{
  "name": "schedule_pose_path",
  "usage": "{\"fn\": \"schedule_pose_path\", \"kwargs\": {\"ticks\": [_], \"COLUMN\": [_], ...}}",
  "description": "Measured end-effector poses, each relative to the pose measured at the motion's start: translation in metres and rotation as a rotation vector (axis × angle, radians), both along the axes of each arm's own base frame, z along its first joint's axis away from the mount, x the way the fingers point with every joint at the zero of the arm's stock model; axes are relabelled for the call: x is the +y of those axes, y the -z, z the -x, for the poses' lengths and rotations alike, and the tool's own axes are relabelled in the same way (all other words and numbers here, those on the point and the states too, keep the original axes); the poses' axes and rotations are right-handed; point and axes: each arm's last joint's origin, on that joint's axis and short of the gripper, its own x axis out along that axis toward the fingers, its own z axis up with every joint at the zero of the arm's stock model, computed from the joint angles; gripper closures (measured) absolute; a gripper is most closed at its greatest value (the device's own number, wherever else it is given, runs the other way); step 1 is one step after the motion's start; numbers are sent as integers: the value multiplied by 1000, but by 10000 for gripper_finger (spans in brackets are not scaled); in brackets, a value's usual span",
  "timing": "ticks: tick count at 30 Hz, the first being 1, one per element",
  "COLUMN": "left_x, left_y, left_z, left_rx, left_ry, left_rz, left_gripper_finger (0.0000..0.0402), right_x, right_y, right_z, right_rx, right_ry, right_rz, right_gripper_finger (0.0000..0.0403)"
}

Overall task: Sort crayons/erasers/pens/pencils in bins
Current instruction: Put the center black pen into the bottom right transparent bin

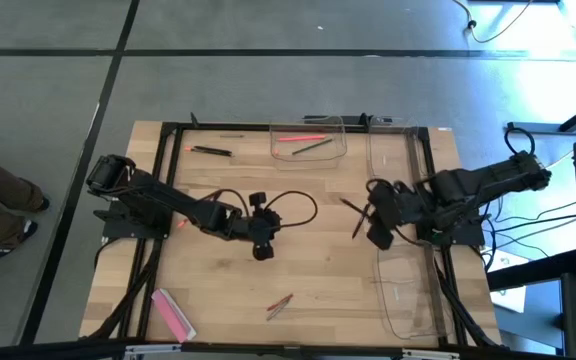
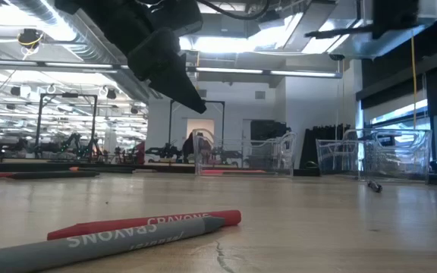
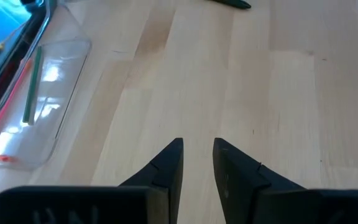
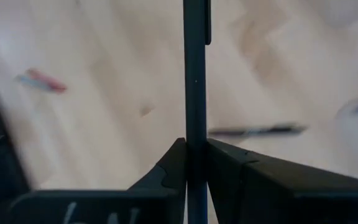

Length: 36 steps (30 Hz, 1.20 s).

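Sorting is barely started, I judge. Bins: the far bin [image 1: 308, 140] holds a red stick and a green one; the other two, at far right [image 1: 392, 150] and near right [image 1: 411, 293], look empty. My right gripper [image 4: 191, 152] is clenched on a dark pen [image 4: 194, 74]. My left gripper [image 3: 197, 155] hangs released over mid-table. The pink eraser [image 1: 172, 313], two crayons [image 1: 279, 304] and other pens remain loose.

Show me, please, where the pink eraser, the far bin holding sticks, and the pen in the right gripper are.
eraser [image 1: 172, 314], high view, middle of the flat pink block.
far bin [image 1: 308, 157], high view, its near rim.
pen [image 4: 195, 74], right wrist view, its dark shaft above the fingers.
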Motion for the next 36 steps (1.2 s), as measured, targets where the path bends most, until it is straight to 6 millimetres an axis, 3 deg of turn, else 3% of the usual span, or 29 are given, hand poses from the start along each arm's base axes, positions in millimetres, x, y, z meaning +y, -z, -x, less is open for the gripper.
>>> {"fn": "schedule_pose_path", "kwargs": {"ticks": [11, 22, 30, 36], "left_x": [-24, -46, -51, -52], "left_y": [-11, -18, -21, -27], "left_z": [-4, -3, -2, -5], "left_rx": [-103, -185, -214, -266], "left_ry": [165, 254, 266, 298], "left_rz": [-81, -90, -82, -122], "left_gripper_finger": [321, 321, 321, 321], "right_x": [62, 117, 141, 149], "right_y": [17, 53, 73, 88], "right_z": [29, 56, 62, 56], "right_rx": [105, 303, 439, 446], "right_ry": [185, 418, 512, 549], "right_rz": [-239, -301, -300, -238], "right_gripper_finger": [357, 357, 357, 357]}}
